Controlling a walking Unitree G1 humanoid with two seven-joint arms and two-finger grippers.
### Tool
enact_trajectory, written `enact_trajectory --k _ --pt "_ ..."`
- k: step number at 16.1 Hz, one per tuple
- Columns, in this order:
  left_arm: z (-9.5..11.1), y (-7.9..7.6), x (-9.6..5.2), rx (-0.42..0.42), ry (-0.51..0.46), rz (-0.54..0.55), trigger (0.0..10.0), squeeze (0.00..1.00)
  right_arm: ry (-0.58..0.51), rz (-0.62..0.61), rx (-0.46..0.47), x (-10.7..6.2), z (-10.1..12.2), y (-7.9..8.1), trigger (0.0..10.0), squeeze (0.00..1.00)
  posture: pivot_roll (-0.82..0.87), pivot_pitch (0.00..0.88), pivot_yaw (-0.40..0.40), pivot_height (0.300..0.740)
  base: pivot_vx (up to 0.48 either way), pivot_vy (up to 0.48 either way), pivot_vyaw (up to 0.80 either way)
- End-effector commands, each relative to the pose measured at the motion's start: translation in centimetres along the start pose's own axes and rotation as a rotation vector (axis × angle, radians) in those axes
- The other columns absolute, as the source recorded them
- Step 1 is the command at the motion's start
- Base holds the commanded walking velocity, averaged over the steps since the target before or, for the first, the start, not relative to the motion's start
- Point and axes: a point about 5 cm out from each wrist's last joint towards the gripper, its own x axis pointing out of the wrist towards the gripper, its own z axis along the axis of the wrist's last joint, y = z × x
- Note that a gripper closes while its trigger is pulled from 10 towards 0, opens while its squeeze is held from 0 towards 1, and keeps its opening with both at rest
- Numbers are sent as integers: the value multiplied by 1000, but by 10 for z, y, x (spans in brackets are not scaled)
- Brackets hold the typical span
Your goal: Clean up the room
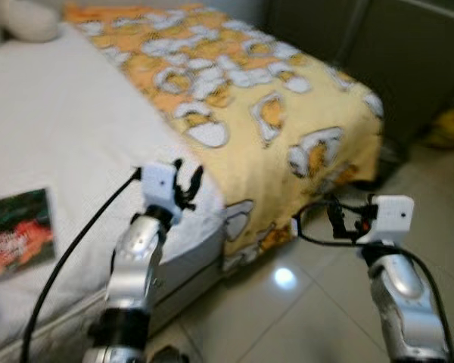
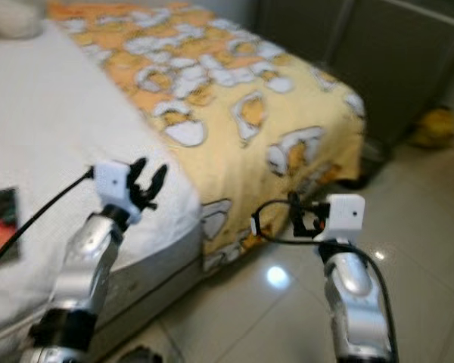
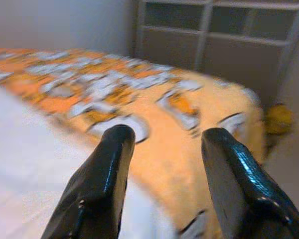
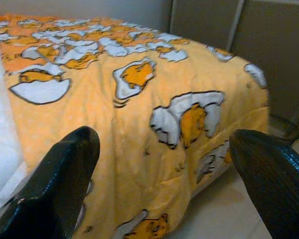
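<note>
both hands open (beside yellow blanket (image 1: 272,113))

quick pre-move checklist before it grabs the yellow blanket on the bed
1. Left gripper open: ok, fingers spread, nothing between them.
2. Right gripper open: ok, fingers wide apart.
3. Yellow blanket in front of both grippers: ok, it drapes over the bed's corner.
4. Contact with the blanket: not ok, neither gripper touches it yet.
5. Left gripper over the white sheet: ok.
6. Yellow thing on the floor: cannot tell, too blurred.
</note>
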Motion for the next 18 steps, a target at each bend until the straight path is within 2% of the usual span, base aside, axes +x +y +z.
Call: enact_trajectory --k 1,2,3,4,5,8,10,12,14,15,16,17,18 --pt "2 -9 4 -11 3 11 10000 0 -1 -47 -13 -1 -1 -9 10000 0 54 0 -40 740 0 -480 675" --pt "-3 -9 4 -64 36 74 10000 0 -5 -53 -25 -1 -3 -8 10000 0 47 0 -39 740 0 -480 650" --pt "-9 -8 2 -45 74 136 10000 0 -7 -52 -31 -3 -5 -7 10000 0 35 0 -40 740 0 -480 631" --pt "-10 -8 1 -32 83 142 10000 0 -6 -50 -34 -4 -5 -6 10000 0 34 0 -39 740 0 -480 631" --pt "-16 -3 -7 -15 124 199 10000 0 8 -45 -43 -9 -11 -6 10000 0 33 0 -29 740 0 -480 606" --pt "-27 1 -21 31 193 235 10000 0 21 -60 -29 -15 -18 -4 10000 0 37 0 -32 740 0 -480 600" --pt "-30 6 -21 36 212 264 10000 0 43 -36 -19 -18 -23 4 10000 0 43 0 -36 740 0 0 591" --pt "-25 11 -15 53 197 280 10000 0 63 12 -17 -20 -30 13 10000 0 42 0 -36 740 0 0 594" --pt "-23 11 -14 83 183 268 10000 0 60 16 -11 -18 -28 13 10000 0 49 0 -30 740 0 0 594" --pt "-23 12 -17 101 170 267 10000 0 51 15 -10 -16 -27 10 10000 0 54 0 -29 740 0 0 594" --pt "-26 16 -24 152 170 279 10000 0 29 4 -6 -18 -25 7 10000 0 52 0 -25 740 0 0 594" --pt "-27 19 -28 159 162 287 10000 1000 14 7 -20 -22 -24 7 10000 0 54 0 -16 740 0 0 594" --pt "-28 20 -29 122 168 291 10000 1000 10 17 -47 -26 -27 8 10000 0 60 0 -9 740 0 0 594"
